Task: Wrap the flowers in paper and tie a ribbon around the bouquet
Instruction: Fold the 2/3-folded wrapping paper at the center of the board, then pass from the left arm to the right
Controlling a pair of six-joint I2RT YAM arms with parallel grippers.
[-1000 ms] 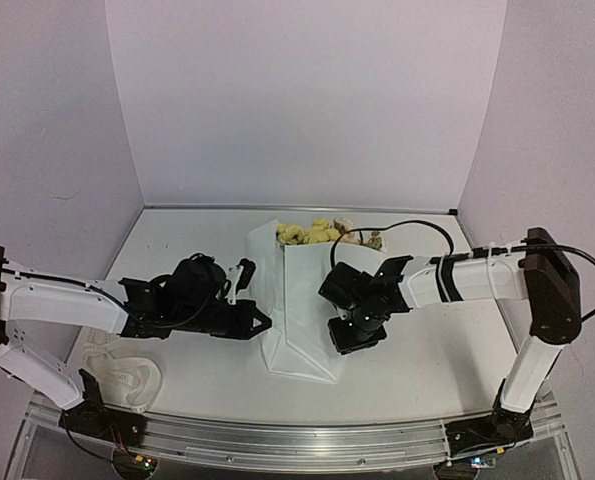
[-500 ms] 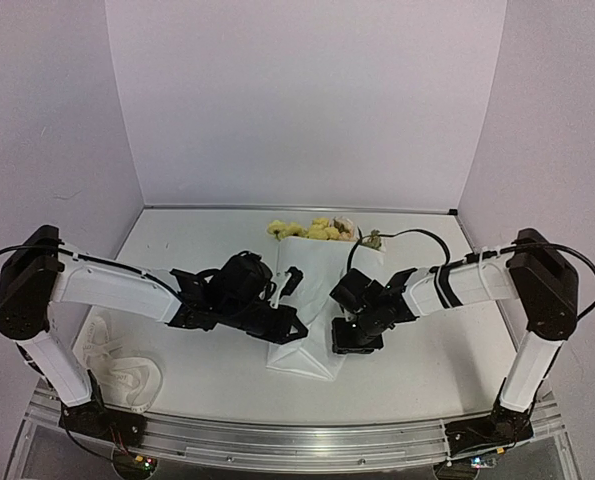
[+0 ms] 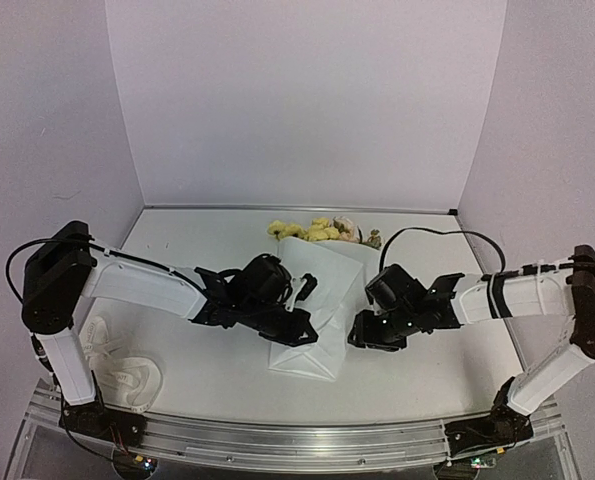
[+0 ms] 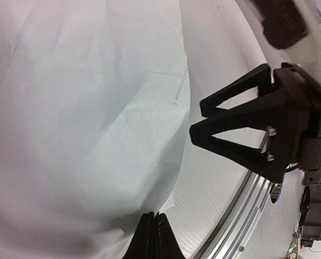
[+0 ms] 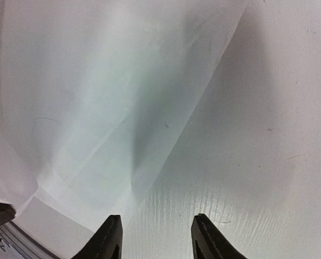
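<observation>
The white paper (image 3: 329,288) is folded over the flowers (image 3: 317,231) into a tapered bouquet at mid-table; only the yellow and cream blooms show, at its far end. My left gripper (image 3: 296,331) rests on the bouquet's near left part, shut on an edge of the paper (image 4: 95,108). In the left wrist view the closed tips (image 4: 154,237) pinch that edge. My right gripper (image 3: 362,336) stands open beside the bouquet's right edge, over bare table, and also shows in the left wrist view (image 4: 197,122). Nothing lies between its fingers (image 5: 110,237); the paper (image 5: 95,81) is ahead and to the left. The ribbon (image 3: 135,381) lies heaped at the near left.
A metal rail (image 3: 277,441) runs along the table's near edge. White walls close the back and both sides. The right arm's black cable (image 3: 432,232) loops above the table to the right of the bouquet.
My left gripper swung right, carrying the paper's left flap over the flowers. My right gripper opened, let go of the paper and slid right, off the bouquet.
</observation>
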